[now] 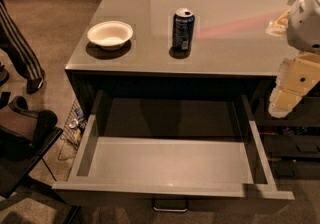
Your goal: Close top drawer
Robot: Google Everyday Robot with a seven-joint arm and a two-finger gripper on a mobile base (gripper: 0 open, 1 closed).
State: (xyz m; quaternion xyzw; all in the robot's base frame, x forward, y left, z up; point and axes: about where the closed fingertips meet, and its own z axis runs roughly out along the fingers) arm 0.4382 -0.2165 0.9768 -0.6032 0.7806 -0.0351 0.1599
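Observation:
The top drawer (170, 160) stands pulled far out of the cabinet, its smooth light grey inside bare. Its front edge runs along the bottom of the camera view, with a small metal bar handle (170, 205) at centre. My gripper (290, 93) hangs at the right edge of the view, pale and blocky, beside the countertop's front edge and above the drawer's right wall. It touches nothing.
On the glossy grey countertop (225, 23) stand a white bowl (110, 34) at the left and a dark blue drink can (183, 29) near the middle. A person's striped leg (20, 48) and a dark chair (25, 138) are on the carpet at the left.

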